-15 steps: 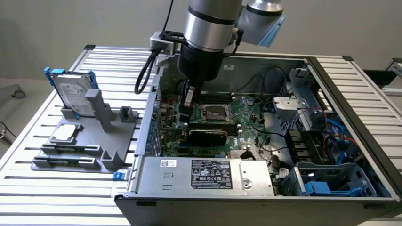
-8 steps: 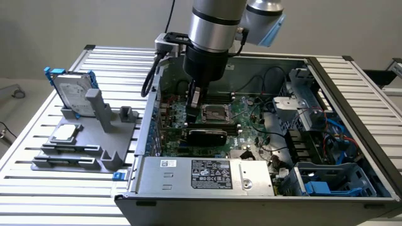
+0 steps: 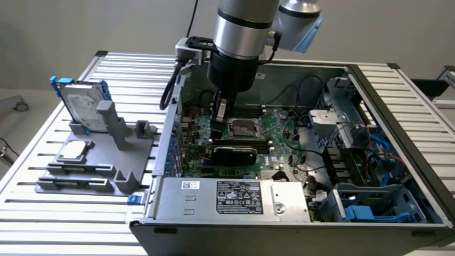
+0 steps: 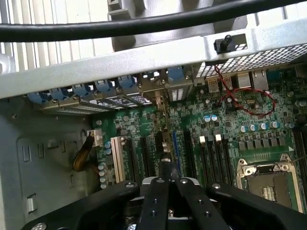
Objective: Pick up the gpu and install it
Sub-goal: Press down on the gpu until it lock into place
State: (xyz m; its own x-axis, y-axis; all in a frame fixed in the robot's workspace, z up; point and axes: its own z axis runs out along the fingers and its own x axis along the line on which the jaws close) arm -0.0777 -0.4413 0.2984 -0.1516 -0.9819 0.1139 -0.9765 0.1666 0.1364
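Observation:
The gpu (image 3: 235,154) stands on edge inside the open computer case (image 3: 355,72), low over the green motherboard (image 3: 274,136), with its black rounded shroud facing the near wall of the case. My gripper (image 3: 219,130) reaches down from above and is shut on nothing above the card's upper edge. In the wrist view the gpu (image 4: 165,158) appears edge-on as a thin strip running from my gripper (image 4: 165,184) across the expansion slots (image 4: 144,153) to the slotted rear wall (image 4: 180,91). How deep it sits in a slot is hidden.
A silver power-supply box (image 3: 235,197) fills the case's near corner. A hard drive in a blue frame (image 3: 82,104) and a processor chip (image 3: 74,151) rest on a grey fixture (image 3: 92,176) at the exterior view's left. The CPU socket (image 3: 245,127), cables and a blue drive cage (image 3: 370,208) crowd the case.

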